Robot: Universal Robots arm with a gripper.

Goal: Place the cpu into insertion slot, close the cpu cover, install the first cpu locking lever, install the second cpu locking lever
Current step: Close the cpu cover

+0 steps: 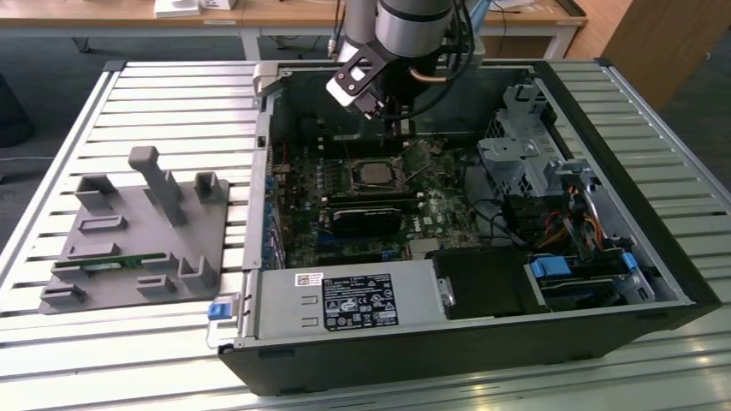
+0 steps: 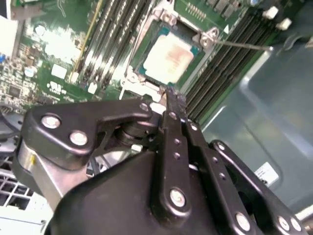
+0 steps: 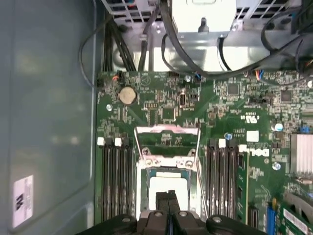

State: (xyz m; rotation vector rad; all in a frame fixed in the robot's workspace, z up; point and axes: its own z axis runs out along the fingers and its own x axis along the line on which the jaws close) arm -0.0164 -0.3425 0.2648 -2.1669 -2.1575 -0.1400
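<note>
Over the square silver-rimmed insertion slot [image 3: 145,186] | flat grey cpu [image 3: 168,185] seated | black fingers [image 3: 162,201] clenched, empty

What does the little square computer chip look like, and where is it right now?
The cpu is a small flat square with a pale, dull metal face. It lies flat in the insertion slot on the green board, with long memory slots on both sides. The gripper, fingers shut, hangs close over one edge; whether it touches cannot be told.
</note>
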